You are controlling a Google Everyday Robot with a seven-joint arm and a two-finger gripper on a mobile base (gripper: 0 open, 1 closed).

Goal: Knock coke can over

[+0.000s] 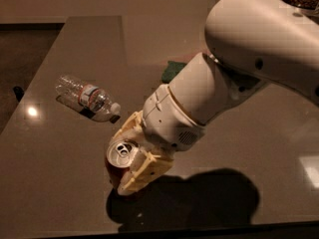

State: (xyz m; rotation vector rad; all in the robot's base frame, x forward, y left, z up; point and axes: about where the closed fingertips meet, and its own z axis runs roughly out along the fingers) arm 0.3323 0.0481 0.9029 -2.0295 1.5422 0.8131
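Tool (128, 159) above surface (79, 39), fingers closing either side of can (121, 152), apparently gripping it. Can near front edge, upright. Grasping step underway. Next: finish closing, lift. Bottle (87, 97) well apart.

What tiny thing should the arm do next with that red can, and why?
Probably close the gripper to grasp the coke can. The gripper sits at the can on the table, and the can's silver top faces upward, so it seems upright. The water bottle lies apart.
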